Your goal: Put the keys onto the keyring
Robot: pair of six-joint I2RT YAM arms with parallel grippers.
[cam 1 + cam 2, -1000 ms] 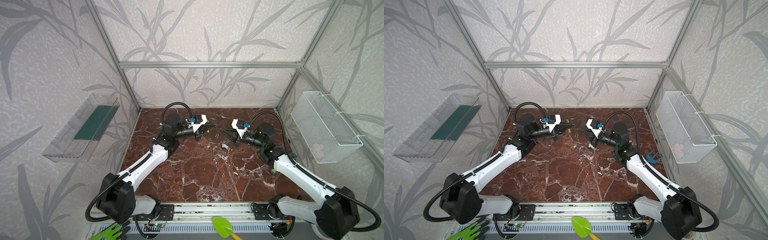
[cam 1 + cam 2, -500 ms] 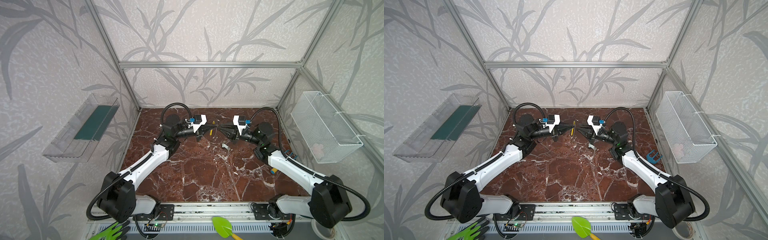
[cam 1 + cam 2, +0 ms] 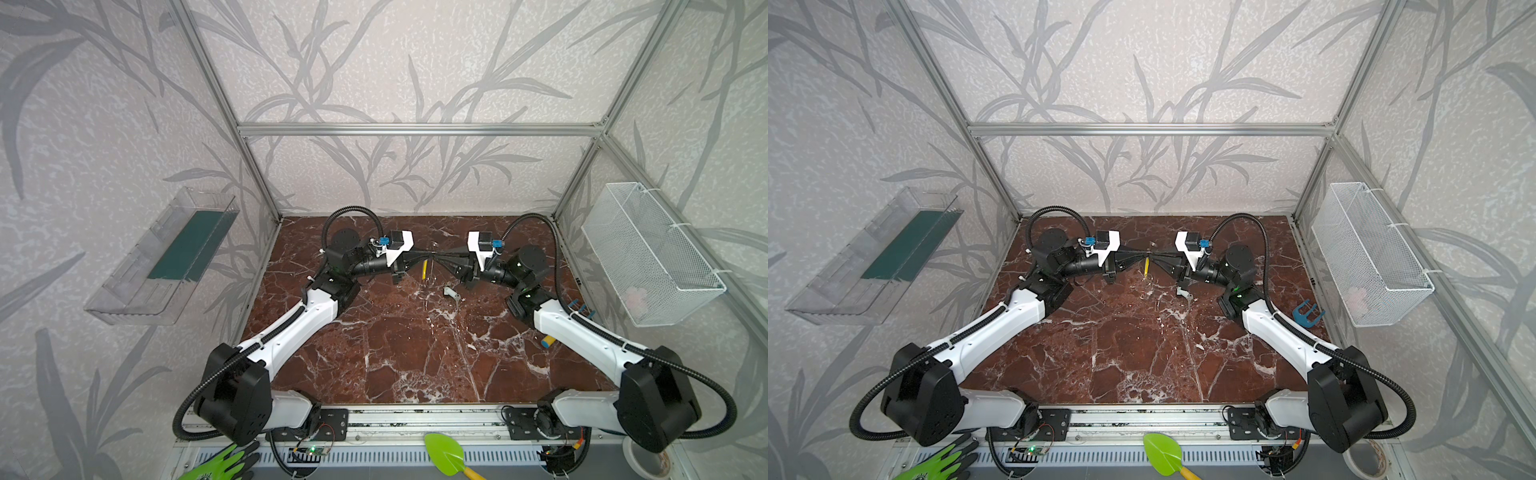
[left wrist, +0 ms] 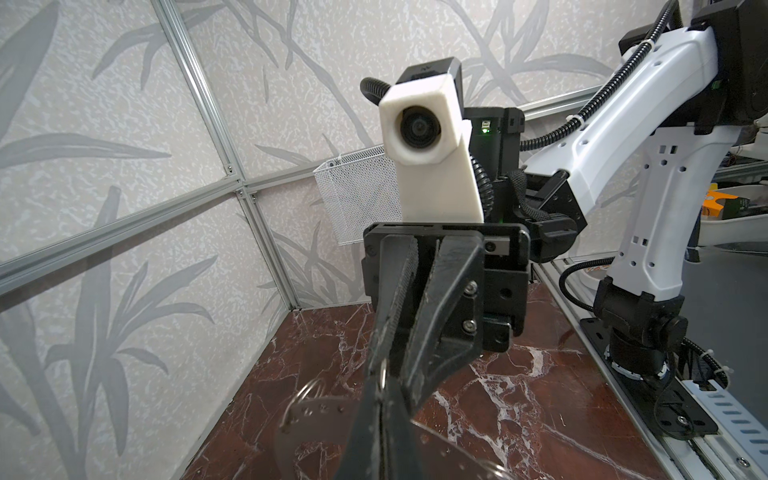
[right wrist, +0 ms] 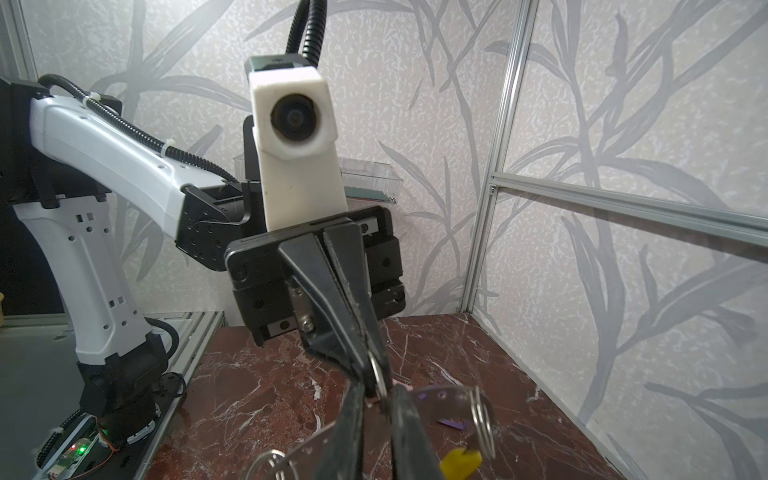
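Keyring (image 3: 424,269) hangs pinched in the shut jaws of our left gripper (image 3: 430,254), tip to tip with our right gripper (image 3: 441,255), whose jaws stand narrow about it; whether they grip, we cannot tell. Keys (image 3: 451,293) lie on the table (image 3: 415,353) below, nearer the right jaws.

Soft even daylight; wide-angle edge distortion.

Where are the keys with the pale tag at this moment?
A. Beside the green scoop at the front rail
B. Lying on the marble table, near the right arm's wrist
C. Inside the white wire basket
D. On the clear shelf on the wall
B: in both top views the keys lie loose on the marble table, just in front of the right arm's wrist.
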